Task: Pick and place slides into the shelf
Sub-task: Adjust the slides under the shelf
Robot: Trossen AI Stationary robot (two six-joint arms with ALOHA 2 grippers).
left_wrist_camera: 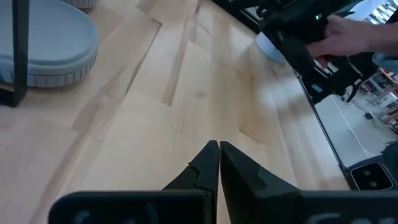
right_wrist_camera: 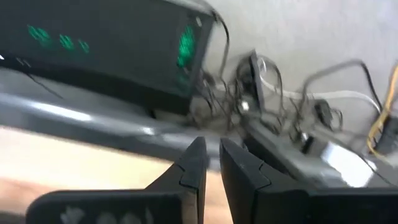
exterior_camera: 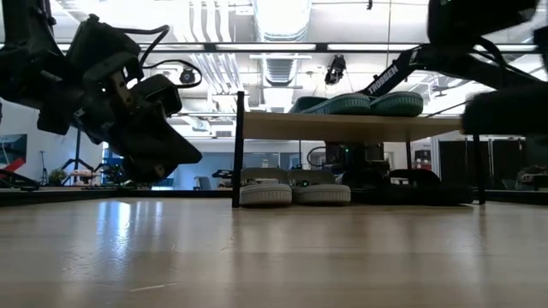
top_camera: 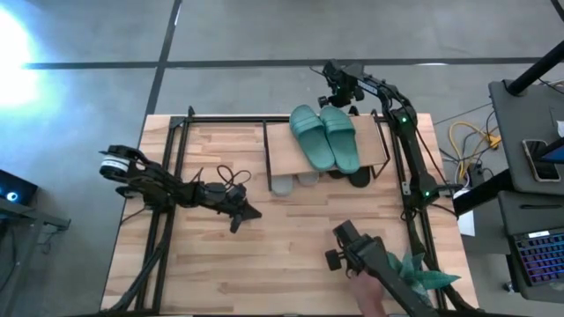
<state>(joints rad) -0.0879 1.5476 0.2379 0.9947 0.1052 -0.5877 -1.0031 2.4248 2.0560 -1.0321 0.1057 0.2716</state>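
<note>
Evidently, all three pairs of slides are stowed.
Left gripper [top_camera: 249, 212] is clenched empty over the table; grey slides [top_camera: 294, 183] and black slides [top_camera: 354, 177] are tucked under the shelf [top_camera: 280, 151], teal slides [top_camera: 325, 136] on top; right gripper [right_wrist_camera: 210, 158] is nearly closed, empty.

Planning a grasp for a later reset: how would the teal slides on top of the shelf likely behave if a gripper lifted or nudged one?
The teal slides look like thick moulded foam, so probably light and slightly squashy. Lying flat on the shelf plank, they should slide rather than roll. The wide strap probably offers the easiest pinch.
</note>
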